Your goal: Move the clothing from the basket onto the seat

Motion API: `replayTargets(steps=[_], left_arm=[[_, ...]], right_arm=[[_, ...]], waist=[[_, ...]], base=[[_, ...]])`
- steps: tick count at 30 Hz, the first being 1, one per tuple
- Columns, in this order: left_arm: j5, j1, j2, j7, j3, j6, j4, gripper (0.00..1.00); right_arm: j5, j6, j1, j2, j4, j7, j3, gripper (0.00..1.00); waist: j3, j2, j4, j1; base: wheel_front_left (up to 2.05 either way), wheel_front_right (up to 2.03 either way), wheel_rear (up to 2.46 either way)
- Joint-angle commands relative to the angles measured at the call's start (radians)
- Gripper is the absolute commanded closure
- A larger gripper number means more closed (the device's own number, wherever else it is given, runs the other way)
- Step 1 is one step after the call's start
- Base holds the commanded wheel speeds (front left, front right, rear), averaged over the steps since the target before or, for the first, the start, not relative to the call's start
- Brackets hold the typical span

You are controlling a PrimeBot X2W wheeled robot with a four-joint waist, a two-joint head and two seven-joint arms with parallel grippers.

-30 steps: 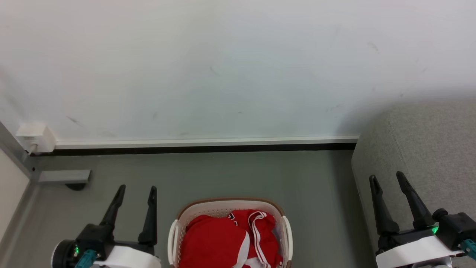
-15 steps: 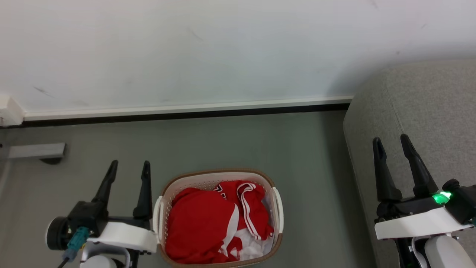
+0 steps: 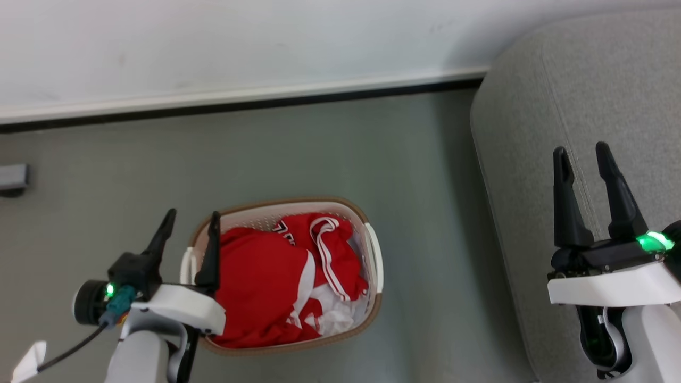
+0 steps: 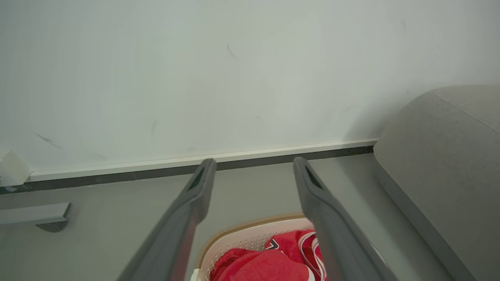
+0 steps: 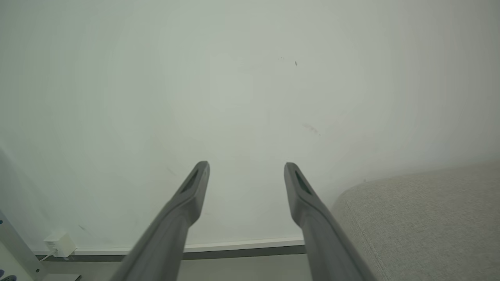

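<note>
Head view: the left claw (image 3: 193,214) is spread wide and empty, its right finger overlapping the left rim of the basket (image 3: 372,314). The red clothing (image 3: 255,276) lies heaped in the basket, just right of that claw. The right claw (image 3: 580,148), also wide open and empty, hangs over the sofa (image 3: 521,106)

Left wrist view: basket and clothing sit low between the open fingers, with the sofa to their right

Right wrist view: the spread fingers face the wall (image 5: 250,78), with the sofa at lower right
</note>
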State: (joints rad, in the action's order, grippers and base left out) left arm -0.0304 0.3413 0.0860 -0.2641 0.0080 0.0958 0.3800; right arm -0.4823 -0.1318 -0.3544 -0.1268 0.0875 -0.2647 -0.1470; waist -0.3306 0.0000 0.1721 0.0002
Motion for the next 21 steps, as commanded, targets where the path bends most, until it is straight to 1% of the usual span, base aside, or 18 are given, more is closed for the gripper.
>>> replayTargets(steps=[1, 5, 12, 19, 21], left_arm=[[-0.008, 0.028, 0.018, -0.001, -0.003, 0.004, 0.027, 0.00], [-0.031, 0.083, 0.022, -0.001, -0.006, 0.014, 0.105, 0.00], [-0.022, 0.179, 0.057, 0.000, -0.046, 0.025, 0.261, 0.00], [-0.030, 0.305, 0.095, 0.090, -0.116, 0.034, 0.465, 0.00], [-0.037, 0.321, 0.100, 0.101, -0.126, 0.034, 0.489, 0.00]], right_arm=[[0.008, 0.002, -0.019, 0.002, -0.012, 0.001, 0.006, 0.00], [0.009, 0.002, -0.041, 0.011, -0.026, 0.001, 0.011, 0.00], [0.001, 0.002, -0.084, 0.021, -0.059, 0.001, 0.019, 0.00], [-0.013, 0.002, -0.135, 0.041, -0.103, 0.001, 0.008, 0.00], [-0.015, 0.002, -0.141, 0.044, -0.110, 0.001, 0.007, 0.00]], waist=[[-0.049, 0.0000, 0.029, -0.0002], [-0.098, 0.0000, 0.053, -0.0002], [-0.183, 0.0000, 0.094, -0.0002], [-0.280, 0.0000, 0.142, -0.0002], [-0.290, 0.0000, 0.150, -0.0002]], base=[[0.00, 0.00, 0.00], [0.00, 0.00, 0.00], [0.00, 0.00, 0.00], [0.00, 0.00, 0.00], [0.00, 0.00, 0.00]])
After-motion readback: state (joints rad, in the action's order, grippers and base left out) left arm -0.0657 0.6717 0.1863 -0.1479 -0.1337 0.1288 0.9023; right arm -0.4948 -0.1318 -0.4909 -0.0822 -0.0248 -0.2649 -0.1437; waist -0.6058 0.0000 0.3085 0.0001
